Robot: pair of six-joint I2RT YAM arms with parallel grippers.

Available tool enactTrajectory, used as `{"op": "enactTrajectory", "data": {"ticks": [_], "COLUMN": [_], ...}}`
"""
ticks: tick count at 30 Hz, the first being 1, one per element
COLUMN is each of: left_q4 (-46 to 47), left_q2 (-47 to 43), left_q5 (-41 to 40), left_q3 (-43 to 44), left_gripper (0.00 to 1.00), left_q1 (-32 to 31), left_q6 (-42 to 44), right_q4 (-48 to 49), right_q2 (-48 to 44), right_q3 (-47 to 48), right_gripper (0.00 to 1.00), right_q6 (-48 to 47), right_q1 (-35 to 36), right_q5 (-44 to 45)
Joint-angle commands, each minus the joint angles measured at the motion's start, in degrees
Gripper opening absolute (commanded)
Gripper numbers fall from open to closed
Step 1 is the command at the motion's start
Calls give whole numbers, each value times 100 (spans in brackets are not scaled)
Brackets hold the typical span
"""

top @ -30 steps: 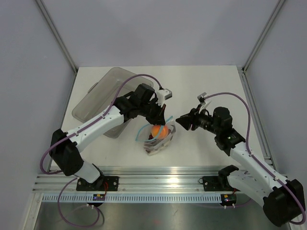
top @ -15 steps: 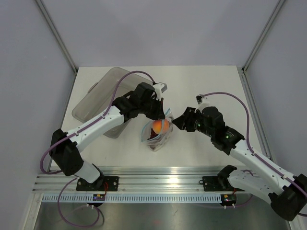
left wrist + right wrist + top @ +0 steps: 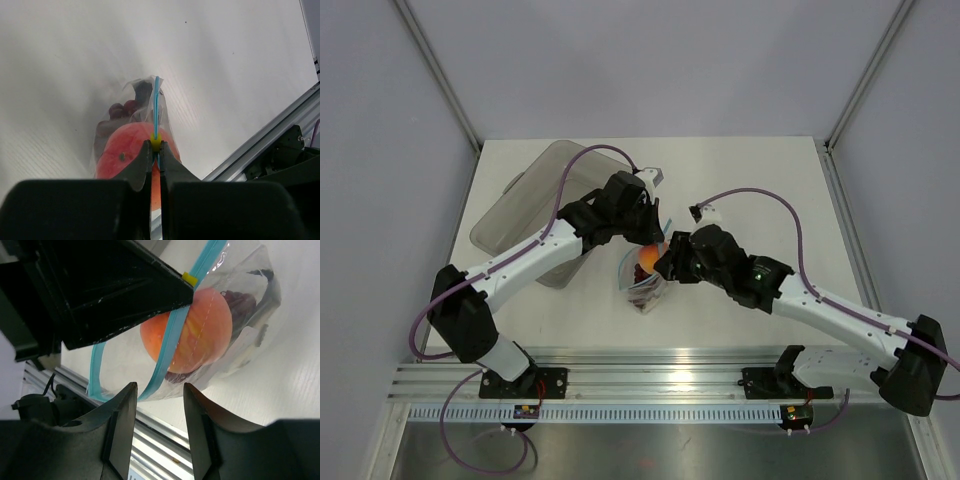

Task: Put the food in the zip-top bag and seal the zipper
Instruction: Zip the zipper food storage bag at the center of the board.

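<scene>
I have the left hand [image 3: 155, 145] clamped shut on the zipper [image 3: 156, 105] at its little yellow tab [image 3: 188, 278], holding the mouth of the bag [image 3: 642, 285] up so the strip stands on edge and the contents hang below it. The bag sits near the middle of the desk [image 3: 760, 170], a little toward the near edge, with the peach [image 3: 205, 330] pressed against the clear wall just under the strip and the grapes [image 3: 242, 302] lower down behind it; both look to be inside. I read this pinch as an anchor, keeping one end fixed so the other hand can run along the seal. The right hand [image 3: 160, 387] is open, its two fingers spread with the blue strip running down toward the gap between them; I cannot tell whether they touch it. A second ago that hand hung well apart to the right of the bag; now it has come in right beside it, and the bag looks narrower and more upright. The grey tray [image 3: 520, 205] lies by the left edge.
</scene>
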Motion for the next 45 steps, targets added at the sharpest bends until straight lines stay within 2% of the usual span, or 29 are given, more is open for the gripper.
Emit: {"op": "enactTrajectory", "data": {"ticks": [1, 6, 9, 14, 21, 22, 23, 24, 25, 28, 30, 33, 34, 37, 42, 43, 44, 45], "left_q4": [399, 416, 460, 469, 443, 347, 285, 232, 188, 39, 30, -5, -23, -76, -32, -41, -49, -50], "left_q2": [-77, -156, -183, -218, -236, -218, -218, -235, -314, -629, -832, -1184, -1254, -1413, -1335, -1291, -1229, -1142], "left_q5": [-135, -101, -30, 66, 242, 286, 286, 260, 199, 32, -65, -136, -136, -276, -40, 22, 101, 189], "left_q3": [145, 119, 75, 57, 66, 153, 197, 233, 250, 198, 49, -223, -294, -549, -830, -857, -874, -883], "left_gripper": [0, 0, 0, 0, 1, 11, 28, 52, 64, 77, 79, 70, 60, 45, 46, 43, 30, 25], "left_q1": [-2, -2, -2, -2, -2, -2, -2, -2, -2, -2, 7, 15, 15, 33, 77, 77, 77, 77], "left_q6": [-103, -60, -51, -7, 212, 256, 300, 379, 423, 617, 740, 863, 898, 995, 1197, 1223, 1258, 1268], "right_q4": [-86, -183, -279, -385, -280, -254, -245, -236, -227, -218, -218, -201, -192, -122, -52, -34, -25, -7], "right_q2": [282, 450, 538, 652, 609, 565, 547, 495, 468, 354, 301, 257, 240, 222, 213, 196, 195, 178], "right_q3": [426, 532, 602, 664, 611, 585, 576, 558, 558, 514, 505, 497, 479, 435, 374, 356, 347, 339], "right_gripper": [50, 50, 47, 1, 0, 0, 0, 0, 0, 0, 0, 0, 0, 0, 0, 0, 0, 0], "right_q6": [50, 164, 182, 173, 208, 208, 225, 234, 243, 261, 270, 261, 261, 243, 243, 243, 243, 235], "right_q1": [178, 222, 213, 222, 213, 213, 213, 213, 222, 222, 213, 213, 222, 222, 231, 222, 222, 231], "right_q5": [541, 937, 1139, 1306, 1263, 1271, 1271, 1271, 1271, 1280, 1280, 1254, 1254, 1227, 1183, 1183, 1166, 1166]}}
